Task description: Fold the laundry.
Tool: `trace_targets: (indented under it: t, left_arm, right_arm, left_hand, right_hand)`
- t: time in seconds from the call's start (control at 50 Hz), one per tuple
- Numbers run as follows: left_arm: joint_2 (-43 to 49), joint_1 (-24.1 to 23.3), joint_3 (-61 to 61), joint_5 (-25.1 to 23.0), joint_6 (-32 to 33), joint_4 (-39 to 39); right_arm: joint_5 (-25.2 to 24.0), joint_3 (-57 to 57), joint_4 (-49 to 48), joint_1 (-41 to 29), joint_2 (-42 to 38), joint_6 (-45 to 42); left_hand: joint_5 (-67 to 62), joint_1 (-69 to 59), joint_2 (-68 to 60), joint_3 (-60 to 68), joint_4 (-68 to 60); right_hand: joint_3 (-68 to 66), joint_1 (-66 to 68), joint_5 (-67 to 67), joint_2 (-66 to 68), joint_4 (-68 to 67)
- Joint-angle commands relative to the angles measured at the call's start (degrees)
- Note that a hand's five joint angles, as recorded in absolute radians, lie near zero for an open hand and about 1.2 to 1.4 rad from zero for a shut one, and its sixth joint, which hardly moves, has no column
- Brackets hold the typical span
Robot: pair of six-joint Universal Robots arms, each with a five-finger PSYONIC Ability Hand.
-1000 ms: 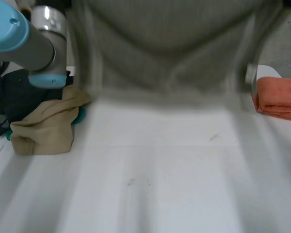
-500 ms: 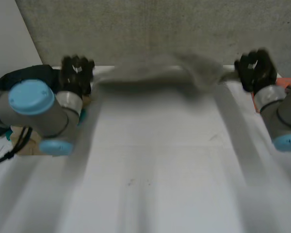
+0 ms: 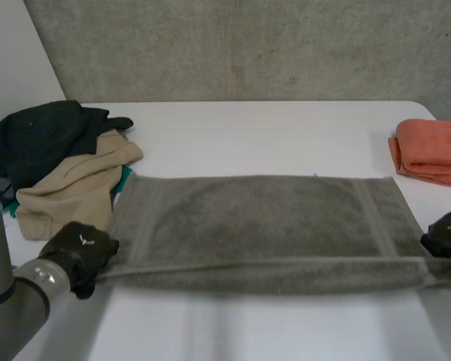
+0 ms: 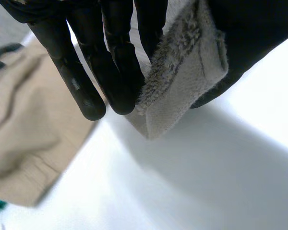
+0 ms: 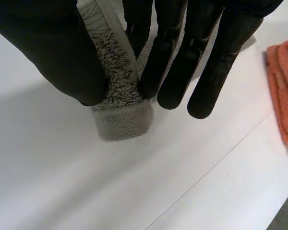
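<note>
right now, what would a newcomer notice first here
A grey towel lies spread across the table, its near corners pinched by the left hand and right hand. A folded orange cloth sits at the right edge, a pile of beige and black clothes at the left.

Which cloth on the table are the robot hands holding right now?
The grey towel, spread mid-table; left robot hand and right robot hand pinch its near corners. Others lie untouched.
</note>
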State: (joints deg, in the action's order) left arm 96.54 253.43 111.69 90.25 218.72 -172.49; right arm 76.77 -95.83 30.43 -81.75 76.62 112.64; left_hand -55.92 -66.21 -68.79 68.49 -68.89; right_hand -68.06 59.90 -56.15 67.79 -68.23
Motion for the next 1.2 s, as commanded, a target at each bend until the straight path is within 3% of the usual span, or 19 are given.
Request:
trace_targets:
  t: [0.02,0.16,0.36,0.56,0.58,0.62,0.64,0.66,0.68,0.72,0.84,0.96,1.04,1.1,1.2]
  left_arm:
    - [2.94,-0.22,-2.78,-4.02,0.04,-4.49]
    - [15.33,-1.71,-12.36,-2.8,-5.32,-14.45]
    - [32.29,-4.61,-34.59,6.69,-7.17,-18.14]
    - [43.64,-5.84,-48.67,7.4,-6.03,-21.57]
    - [44.17,-5.93,-49.11,7.23,-5.68,-22.09]
    - [45.23,-6.54,-49.64,7.14,-4.1,-23.85]
    - [45.32,-6.89,-49.64,7.14,-3.75,-24.55]
    - [45.23,-7.59,-49.38,7.05,-2.7,-26.04]
    - [44.97,-7.95,-49.29,7.22,-2.43,-26.84]
    - [44.62,-8.48,-49.12,7.75,-2.34,-27.81]
    - [38.47,-9.53,-42.36,9.25,-2.6,-28.25]
    - [29.78,-9.54,-32.88,9.42,-2.95,-28.16]
    - [25.38,-9.36,-26.9,9.07,-3.74,-28.25]
    - [23.79,-9.36,-24.34,8.9,-4.71,-28.43]
    - [23.26,-9.62,-21.87,8.72,-7.08,-28.6]
  right_arm:
    - [-1.62,-1.12,-8.62,0.46,-0.15,1.7]
    - [-0.22,5.63,-25.13,-5.24,-9.45,11.27]
    - [2.95,16.1,-38.58,-10.52,-21.15,12.08]
    - [6.46,26.3,-47.83,-14.13,-33.55,11.64]
    - [8.03,28.13,-48.27,-14.66,-35.29,11.64]
    - [10.23,29.29,-48.19,-15.19,-36.45,11.64]
    - [11.11,29.56,-48.27,-15.45,-36.63,11.72]
    - [12.78,29.65,-48.28,-16.06,-36.2,12.68]
    - [13.31,29.47,-48.19,-16.33,-35.58,13.04]
    - [13.76,28.34,-48.36,-16.68,-33.65,14.27]
    - [8.58,18.67,-47.66,-15.37,-21.97,24.54]
    - [-2.12,8.66,-41.27,-11.17,-8.71,30.18]
    - [-6.27,4.43,-33.26,-5.53,-5.78,30.45]
    - [-8.91,1.63,-29.04,-2.72,-5.69,30.45]
    - [-11.29,-1.55,-30.87,-0.69,-6.57,29.74]
  left_hand:
    - [-14.08,-13.79,-11.21,11.51,-11.11]
    - [-14.08,-13.79,-11.21,11.51,-11.11]
    - [-14.08,-13.79,-11.21,11.51,-11.11]
    - [-14.08,-13.79,-11.21,11.51,-11.11]
    - [-14.08,-13.79,-11.21,11.51,-11.11]
    - [50.32,50.62,53.19,-52.89,53.29]
    - [55.92,56.21,58.79,-58.49,58.89]
    - [46.42,46.71,49.29,-48.99,49.38]
    - [55.44,55.74,58.32,-58.01,58.41]
    - [55.4,55.7,58.27,-57.97,58.37]
    - [55.92,56.21,58.79,-58.49,58.89]
    - [55.92,56.21,58.79,-58.49,58.89]
    - [55.92,56.21,58.79,-58.49,58.89]
    - [55.92,56.21,58.79,-58.49,58.89]
    - [55.92,56.21,58.79,-58.49,58.89]
  right_hand:
    - [-11.94,20.1,-13.85,12.21,-11.77]
    - [-11.94,20.1,-13.85,12.21,-11.77]
    - [-11.94,20.1,-13.85,12.21,-11.77]
    - [-11.94,20.1,-13.85,12.21,-11.77]
    - [-7.17,15.33,-9.08,7.44,-7.0]
    - [55.67,-47.5,53.76,-55.4,55.83]
    - [58.06,-49.9,56.15,-57.79,58.23]
    - [58.06,-49.9,56.15,-57.79,58.23]
    - [58.06,-49.9,56.15,-57.79,58.23]
    - [58.06,-49.9,56.15,-57.79,58.23]
    - [58.06,-49.9,56.15,-57.79,58.23]
    - [58.06,-49.9,56.15,-57.79,58.23]
    - [58.06,-49.9,56.15,-57.79,58.23]
    - [50.1,-41.94,48.19,-49.83,50.27]
    - [46.89,-38.72,44.97,-46.62,47.05]
